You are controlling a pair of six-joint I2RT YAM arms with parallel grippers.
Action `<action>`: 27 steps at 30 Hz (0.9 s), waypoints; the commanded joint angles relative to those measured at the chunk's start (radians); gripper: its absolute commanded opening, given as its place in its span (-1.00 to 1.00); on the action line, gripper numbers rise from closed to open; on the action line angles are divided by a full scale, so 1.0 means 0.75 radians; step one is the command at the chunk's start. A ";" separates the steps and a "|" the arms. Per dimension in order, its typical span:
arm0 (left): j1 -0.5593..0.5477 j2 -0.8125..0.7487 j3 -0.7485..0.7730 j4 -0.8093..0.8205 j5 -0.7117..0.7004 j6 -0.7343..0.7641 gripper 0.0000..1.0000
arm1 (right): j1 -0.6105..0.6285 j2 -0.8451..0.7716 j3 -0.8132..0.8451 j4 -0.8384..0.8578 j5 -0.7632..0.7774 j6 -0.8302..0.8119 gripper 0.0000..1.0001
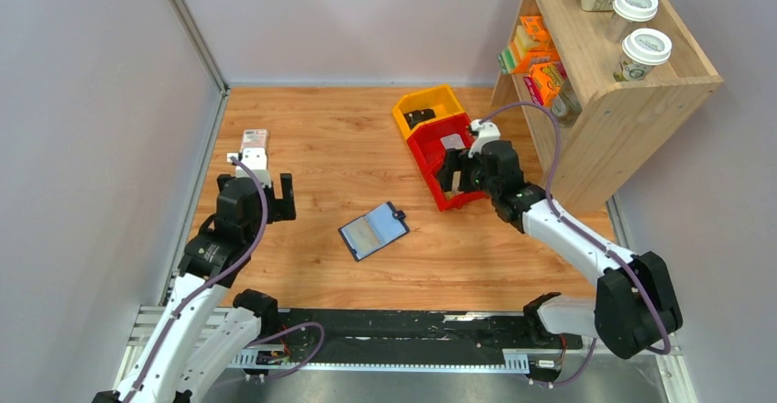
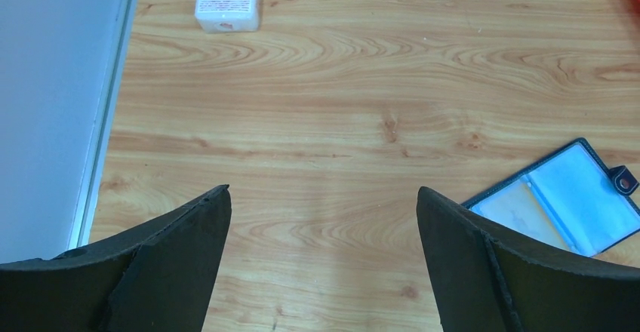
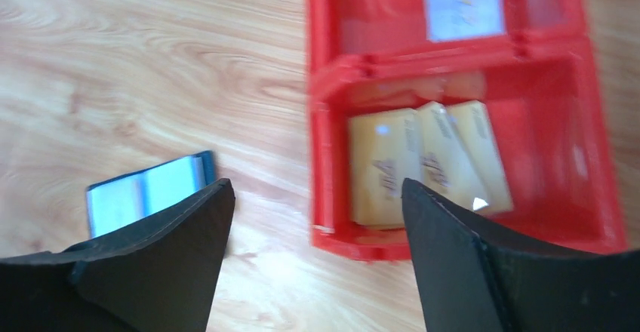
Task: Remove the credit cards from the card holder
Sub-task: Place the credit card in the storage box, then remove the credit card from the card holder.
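Observation:
The navy card holder (image 1: pixel 374 231) lies open on the wooden table, pale blue pockets up, snap tab at its far right corner. It also shows in the left wrist view (image 2: pixel 562 207), with a yellowish card (image 2: pixel 517 210) in its left pocket, and in the right wrist view (image 3: pixel 147 195). Three pale yellowish cards (image 3: pixel 423 162) lie in the near compartment of a red bin (image 1: pixel 438 186). A greyish card (image 3: pixel 463 4) lies in its far compartment. My left gripper (image 1: pixel 257 192) is open and empty, left of the holder. My right gripper (image 1: pixel 455 174) is open and empty, above the red bin.
A yellow bin (image 1: pixel 431 101) holding a small black object stands behind the red bin. A pink-white box (image 1: pixel 254 139) lies at the far left by the wall. A wooden shelf (image 1: pixel 632 92) with cups and packets stands at the right. Grey walls enclose the table.

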 commanded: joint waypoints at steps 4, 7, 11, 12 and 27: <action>0.005 0.046 0.013 0.041 0.098 -0.060 1.00 | 0.373 0.093 0.189 -0.156 0.108 -0.045 0.82; 0.003 0.064 0.015 0.033 0.166 -0.099 1.00 | 0.532 0.214 0.261 -0.175 0.166 -0.043 0.86; 0.005 0.113 0.018 -0.004 0.211 -0.163 1.00 | 0.678 0.388 0.365 -0.179 0.168 -0.027 0.88; 0.003 0.121 0.015 -0.010 0.221 -0.173 1.00 | 0.706 0.441 0.392 -0.189 0.170 -0.025 0.88; 0.003 0.250 -0.058 -0.006 0.487 -0.349 0.86 | 0.879 0.766 0.525 -0.275 0.225 -0.023 0.88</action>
